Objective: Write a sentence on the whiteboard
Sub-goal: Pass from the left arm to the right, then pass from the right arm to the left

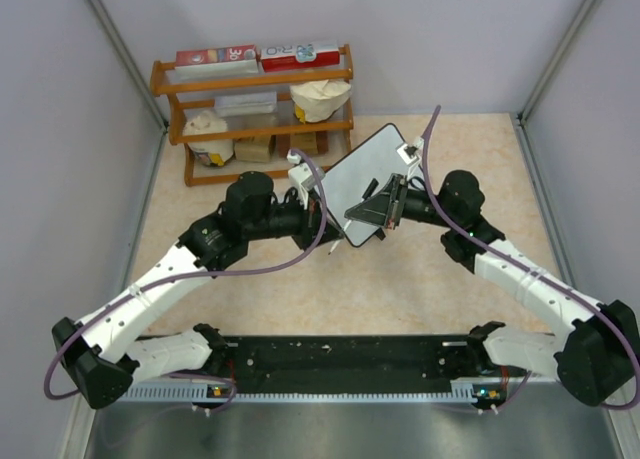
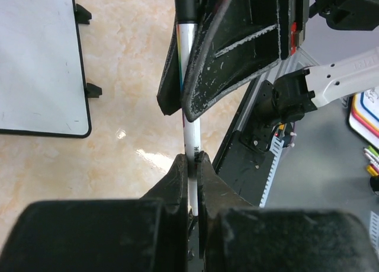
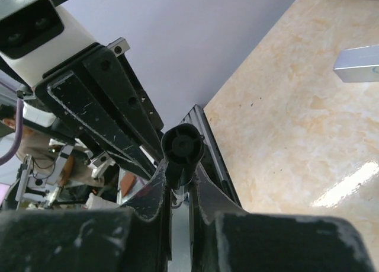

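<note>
White marker (image 2: 190,133) is gripped tight by the left gripper (image 2: 190,163), its black end (image 3: 182,145) is pinched by the right gripper (image 3: 179,177).

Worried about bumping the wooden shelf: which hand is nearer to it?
Left. The left hand sits front-right of the shelf; the right hand meets it from farther right.

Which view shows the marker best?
Left wrist: the marker shows its white barrel, pinched by the left gripper below and the right gripper above. Right wrist shows only its black end between the fingers. Top external loses it among the grippers.
</note>
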`<move>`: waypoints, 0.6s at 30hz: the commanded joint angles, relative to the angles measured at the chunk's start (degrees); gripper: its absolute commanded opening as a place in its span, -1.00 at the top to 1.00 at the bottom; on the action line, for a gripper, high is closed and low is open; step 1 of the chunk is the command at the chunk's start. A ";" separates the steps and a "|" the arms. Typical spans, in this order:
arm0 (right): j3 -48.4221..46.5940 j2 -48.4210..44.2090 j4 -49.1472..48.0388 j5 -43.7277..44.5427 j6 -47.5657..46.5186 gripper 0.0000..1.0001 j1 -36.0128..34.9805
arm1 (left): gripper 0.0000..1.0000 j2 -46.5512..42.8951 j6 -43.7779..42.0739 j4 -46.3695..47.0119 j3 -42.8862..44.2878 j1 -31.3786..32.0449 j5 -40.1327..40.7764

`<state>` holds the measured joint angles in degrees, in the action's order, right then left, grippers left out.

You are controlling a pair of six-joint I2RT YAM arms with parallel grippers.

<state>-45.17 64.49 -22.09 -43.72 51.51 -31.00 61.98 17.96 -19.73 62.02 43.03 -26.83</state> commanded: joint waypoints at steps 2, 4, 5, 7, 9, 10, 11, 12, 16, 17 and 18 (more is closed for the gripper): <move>-0.45 -1.38 -3.58 1.26 0.35 1.00 -0.64 | 0.44 -1.94 0.59 2.76 -0.49 0.04 -1.74; -0.10 -3.05 -2.26 3.72 0.09 1.00 -0.55 | -0.11 -2.38 1.03 3.37 -1.19 0.04 -1.47; 0.69 -3.75 -2.09 4.60 0.09 1.00 -0.64 | -0.21 -2.47 1.29 3.81 -1.63 0.04 -1.12; 1.48 -5.50 -1.82 7.32 0.52 1.00 -0.55 | -0.32 -2.04 1.47 4.08 -2.25 0.13 -1.03; 2.36 -6.13 -2.26 8.21 1.23 1.00 -0.64 | -0.33 -0.63 1.56 4.08 -2.25 0.13 -1.91; 2.54 -6.74 -1.82 9.09 1.32 1.00 -0.64 | -0.33 -0.11 1.73 3.99 -2.25 0.13 -2.35; 2.71 -6.92 -1.82 9.27 1.49 1.00 -0.64 | -0.32 0.77 1.91 4.34 -2.25 0.22 -3.22; 2.72 -6.92 -1.65 9.27 1.41 1.00 -0.64 | -0.29 1.13 1.99 4.87 -2.34 0.39 -3.58; 2.19 -7.01 0.55 9.62 0.70 1.00 -0.55 | 0.14 2.80 2.35 7.07 -2.52 0.74 -4.55; 2.19 -7.18 0.90 9.54 0.70 1.00 -0.64 | 0.30 3.06 2.35 7.16 -2.43 0.74 -4.55; 2.28 -7.36 0.99 9.54 0.61 1.00 -0.55 | 0.69 3.15 2.35 7.85 -2.43 0.74 -4.29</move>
<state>-42.72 58.54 -21.10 -35.40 52.62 -31.14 64.51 20.05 -16.69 59.81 43.44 -29.61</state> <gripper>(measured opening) 0.076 0.385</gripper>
